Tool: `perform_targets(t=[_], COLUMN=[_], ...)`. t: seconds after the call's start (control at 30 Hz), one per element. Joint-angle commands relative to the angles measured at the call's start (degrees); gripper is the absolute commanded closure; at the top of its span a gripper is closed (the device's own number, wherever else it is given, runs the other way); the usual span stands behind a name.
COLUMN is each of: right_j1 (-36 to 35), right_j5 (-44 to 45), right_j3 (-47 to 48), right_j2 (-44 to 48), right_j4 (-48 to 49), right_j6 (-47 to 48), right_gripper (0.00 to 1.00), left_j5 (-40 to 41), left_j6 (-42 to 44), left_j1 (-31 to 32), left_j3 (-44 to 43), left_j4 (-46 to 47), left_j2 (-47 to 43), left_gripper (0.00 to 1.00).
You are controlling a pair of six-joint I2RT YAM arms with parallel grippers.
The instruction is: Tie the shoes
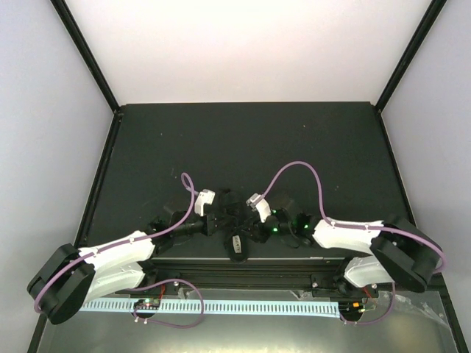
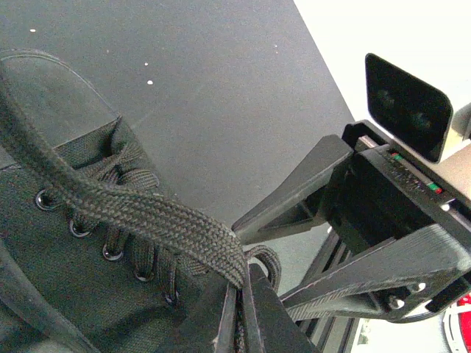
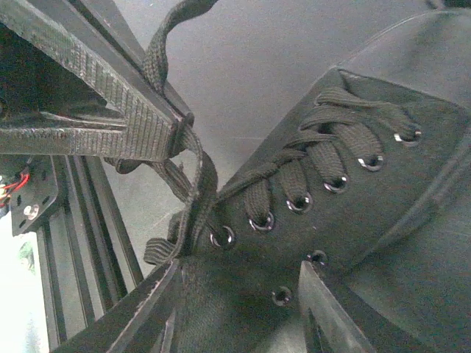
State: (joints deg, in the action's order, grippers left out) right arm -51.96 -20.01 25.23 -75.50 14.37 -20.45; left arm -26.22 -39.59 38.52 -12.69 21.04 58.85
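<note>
A small black canvas shoe [image 1: 234, 226] lies on the black mat between my two arms, its pale patch [image 1: 237, 245] toward the near edge. My left gripper [image 1: 218, 218] is at the shoe's left side. In the left wrist view it [image 2: 239, 290] is shut on a flat black lace [image 2: 147, 213] that curves slackly over the shoe [image 2: 66, 279]. My right gripper [image 1: 252, 226] is at the shoe's right side. In the right wrist view it [image 3: 235, 312] is open, its fingers [image 3: 331, 309] straddling the shoe [image 3: 331, 220] below the eyelets. A lace loop [image 3: 193, 184] hangs beside it.
A black metal rail [image 1: 243, 271] runs along the near edge just in front of the shoe. A pale perforated strip [image 1: 221, 305] lies in front of it. Purple cables [image 1: 302, 168] arch over both arms. The mat [image 1: 243, 140] has raised black edges and white walls around it.
</note>
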Motion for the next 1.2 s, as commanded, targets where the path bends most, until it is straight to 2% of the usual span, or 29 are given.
perform_targets(t=[0.0, 0.17, 0.27, 0.43, 0.63, 0.77, 1.0, 1.17], right_j1=[0.4, 0.4, 0.4, 0.3, 0.3, 0.3, 0.3, 0.4], right_j5=[-5.4, -8.2, -8.7, -9.0, -8.3, -7.6, -7.7, -6.2], right_j3=[2.7, 2.2, 2.4, 4.2, 5.4, 5.7, 5.7, 4.2], right_j2=[-3.5, -5.3, -6.5, -9.2, -10.7, -11.8, -13.8, -13.3], right_j4=[6.5, 11.3, 13.3, 14.2, 14.9, 16.2, 18.9, 21.7], right_j6=[1.8, -0.6, -1.2, -0.9, -0.7, -0.5, -0.7, -1.7], right_gripper=[0.57, 0.68, 0.69, 0.68, 0.58, 0.58, 0.7, 0.94], left_j5=[-1.5, -1.5, -1.9, -2.3, -2.9, -3.2, -3.4, -4.3], left_j6=[0.7, -0.2, -0.5, -0.6, -0.9, -1.1, -1.9, -2.3], left_j1=[-0.6, -0.6, -0.6, -0.6, -0.6, -0.6, -0.6, -0.6], left_j3=[-0.5, -0.5, -0.7, -0.8, -0.8, -0.7, -0.8, -0.8], left_j4=[2.4, 2.6, 2.8, 2.8, 3.2, 3.5, 4.1, 4.9], left_j2=[-0.1, 0.0, 0.1, 0.3, 0.5, 0.7, 1.0, 2.0], left_gripper=[0.98, 0.98, 0.98, 0.98, 0.98, 0.98, 0.98, 0.96])
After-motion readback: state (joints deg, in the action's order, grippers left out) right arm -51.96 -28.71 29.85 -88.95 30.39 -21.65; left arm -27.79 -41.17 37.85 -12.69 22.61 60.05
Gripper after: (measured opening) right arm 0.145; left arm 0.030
